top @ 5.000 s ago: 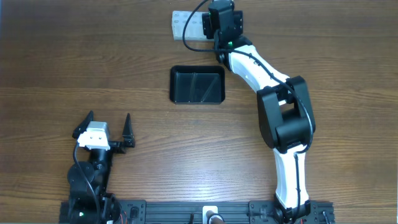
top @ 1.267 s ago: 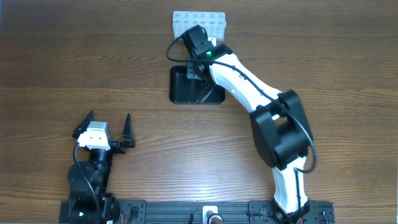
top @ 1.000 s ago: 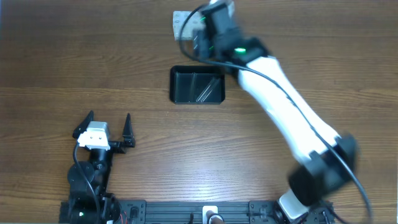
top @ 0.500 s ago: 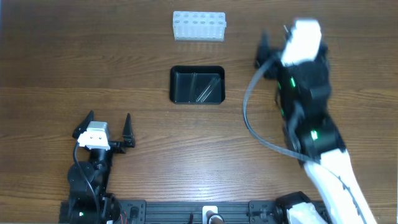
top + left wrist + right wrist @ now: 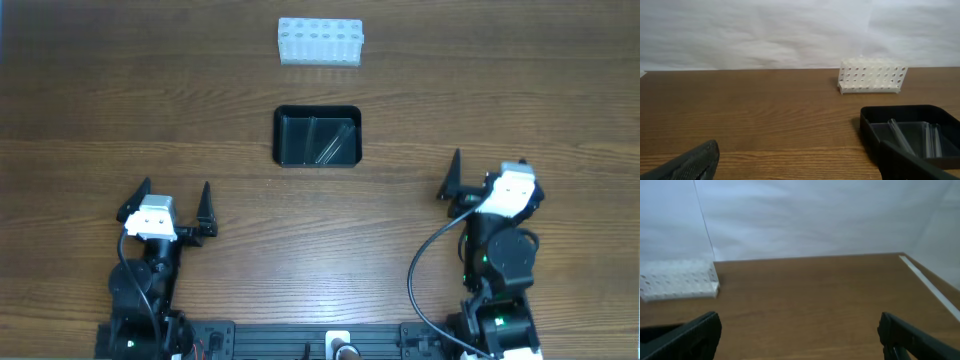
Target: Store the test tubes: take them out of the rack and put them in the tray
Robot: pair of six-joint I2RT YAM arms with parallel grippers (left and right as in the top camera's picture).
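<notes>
My rack point(image 5: 320, 42) by the bench's far edge looks empty. The test tubes point(image 5: 328, 143) lie in the black tray point(image 5: 279, 150) mid-bench. Left gripper point(image 5: 174, 190) rests near the near edge and right gripper is still moving back there, fingers wide and empty. I judge the storing finished.

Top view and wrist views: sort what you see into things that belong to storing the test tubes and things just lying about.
Belong to the job: rack; tray; tubes lying in the tray; left gripper; right gripper.

Just there: table; white backdrop.
</notes>
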